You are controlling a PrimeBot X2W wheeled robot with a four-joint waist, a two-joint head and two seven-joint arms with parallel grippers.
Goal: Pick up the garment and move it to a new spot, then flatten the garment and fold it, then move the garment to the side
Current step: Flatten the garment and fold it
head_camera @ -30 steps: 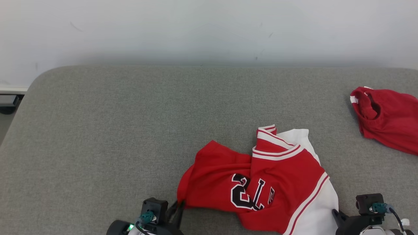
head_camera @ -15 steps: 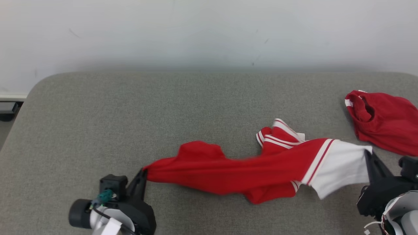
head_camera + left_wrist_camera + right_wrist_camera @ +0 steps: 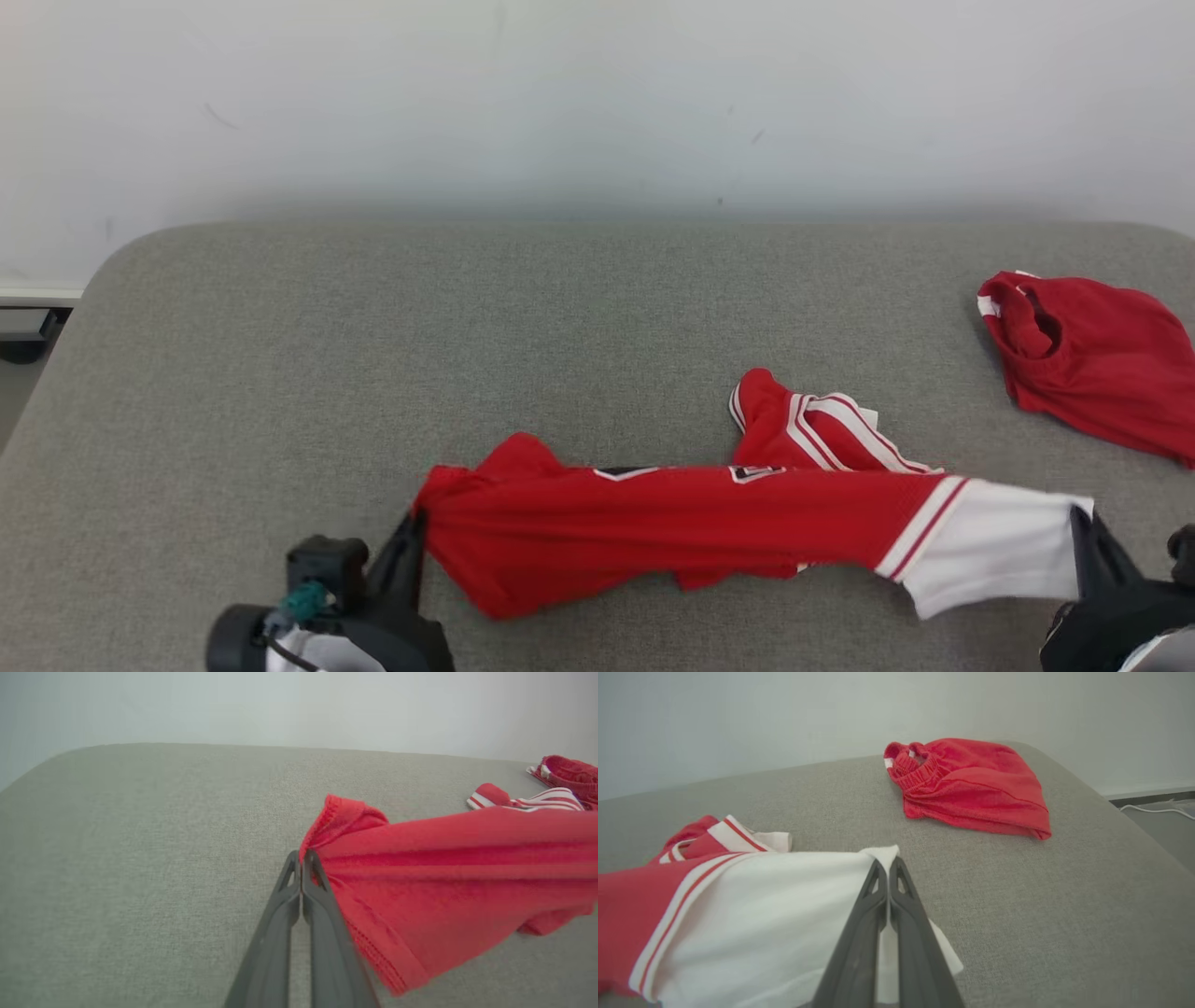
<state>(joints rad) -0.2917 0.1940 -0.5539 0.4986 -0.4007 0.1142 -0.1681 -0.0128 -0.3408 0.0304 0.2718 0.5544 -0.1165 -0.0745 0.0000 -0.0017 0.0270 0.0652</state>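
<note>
Pick-up stage: left gripper (image 3: pixel 415 525) is clamping the garment (image 3: pixel 672 527) by its red end, right gripper (image 3: pixel 1078 525) by the white end, near the worktop (image 3: pixel 373 355) front edge. Next it's needing an even lift, I'm guessing.

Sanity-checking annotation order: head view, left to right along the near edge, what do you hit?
left gripper → red-and-white jersey stretched between → right gripper. Red shorts farther back overlap the right gripper's span, so unordered.

My grey fabric counter (image 3: pixel 373 327) with rounded corners stands against a pale, faintly scuffed wall (image 3: pixel 597 93); to my right a white cable (image 3: pixel 1148 809) lies on the floor (image 3: pixel 1174 828).
</note>
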